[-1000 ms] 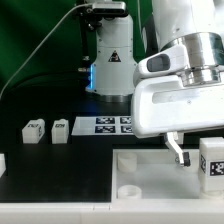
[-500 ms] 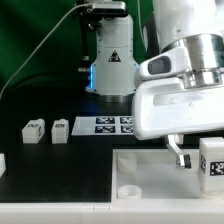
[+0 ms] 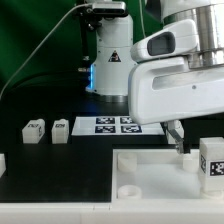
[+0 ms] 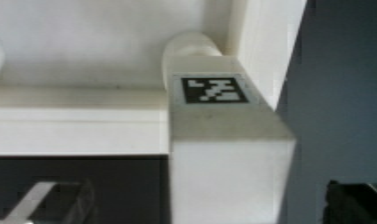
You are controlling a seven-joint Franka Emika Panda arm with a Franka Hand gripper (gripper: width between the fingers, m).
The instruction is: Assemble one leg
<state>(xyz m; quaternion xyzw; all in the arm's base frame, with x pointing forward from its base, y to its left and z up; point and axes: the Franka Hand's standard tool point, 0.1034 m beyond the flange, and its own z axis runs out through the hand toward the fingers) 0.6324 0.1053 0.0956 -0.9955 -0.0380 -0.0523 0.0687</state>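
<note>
Over on the exterior view's right, the leg (image 3: 212, 163) is stood upright on the white tray (image 3: 150, 172), which is laid on a black tabletop (image 3: 40, 165) backed by a green curtain (image 3: 30, 40). The pincer (image 4: 199, 200) is seen spread near the leg, with nothing pinched.

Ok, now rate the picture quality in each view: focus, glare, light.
Exterior view: fairly sharp; the arm's white housing is bright, nearly washed out against the dark table; a blue glow sits behind it. Wrist view: soft overall; the leg is close, its tag edges blurred.
</note>
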